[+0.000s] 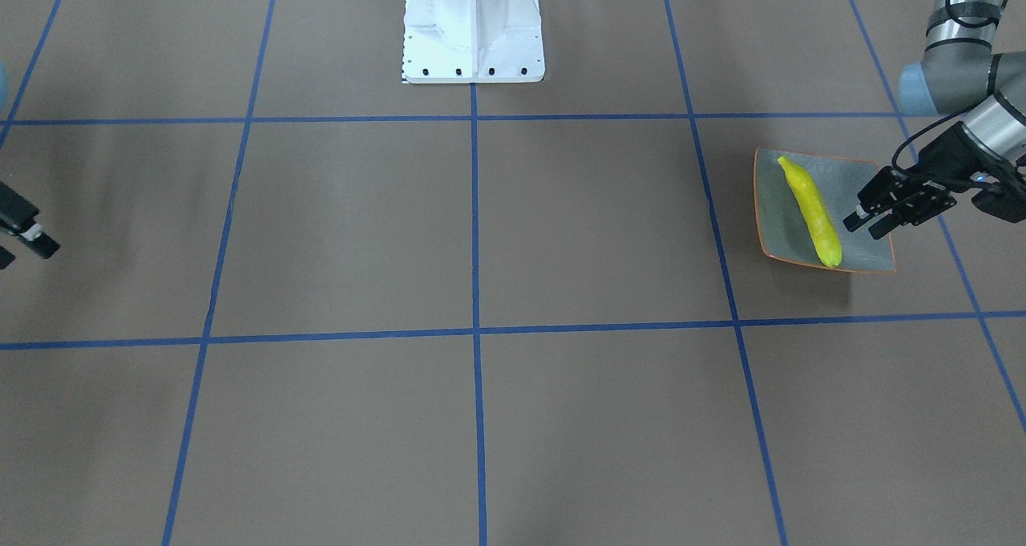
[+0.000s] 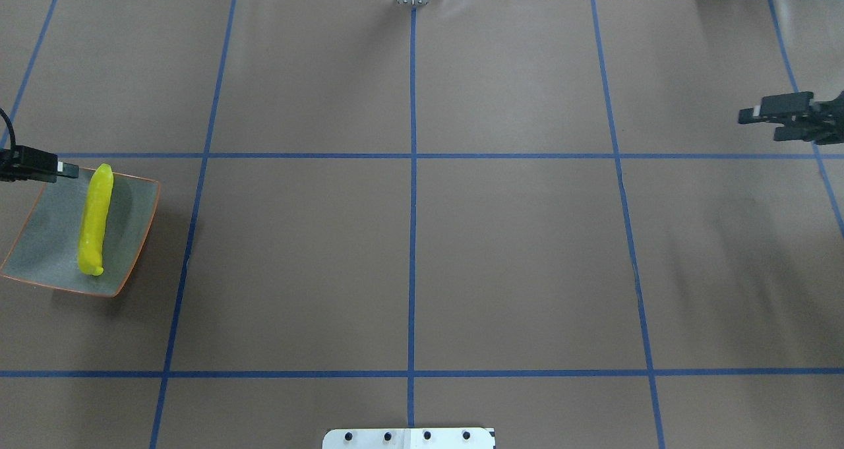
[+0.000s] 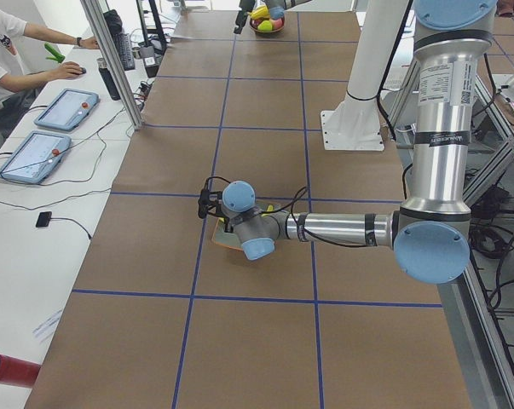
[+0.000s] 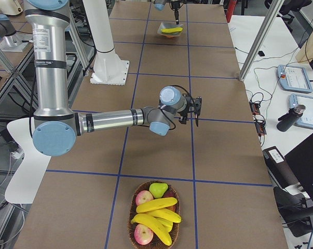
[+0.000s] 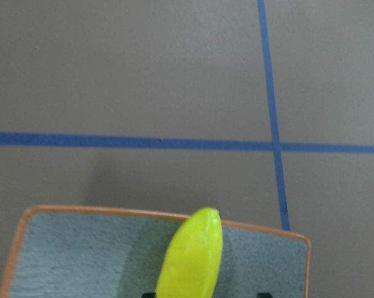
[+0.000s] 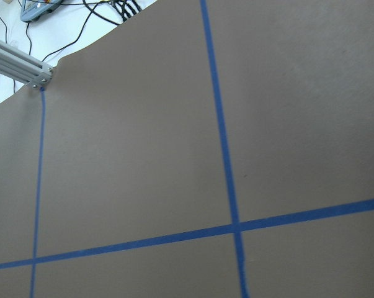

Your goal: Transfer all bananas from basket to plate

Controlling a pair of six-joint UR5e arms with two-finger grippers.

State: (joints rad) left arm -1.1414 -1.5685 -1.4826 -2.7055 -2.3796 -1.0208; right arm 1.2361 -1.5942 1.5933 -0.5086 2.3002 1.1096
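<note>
Basket point(image 4: 131, 220), nearest in right-side view, is seen w/ approx 3 bananas point(image 4: 156, 205) inside among other fruit point(image 4: 144, 197); 1 banana point(image 1: 813, 211) is laid lengthwise on plate point(image 1: 777, 209), so task is judged approx a quarter done. Left gripper point(image 1: 864, 227) is held spread over plate, nothing pinched; in overhead view it's placed at 9 o'clock of that banana's far tip, just beside. Right gripper point(image 2: 759, 124) is also spread & empty, w/ basket at its 6 o'clock in right-side view, well apart
</note>
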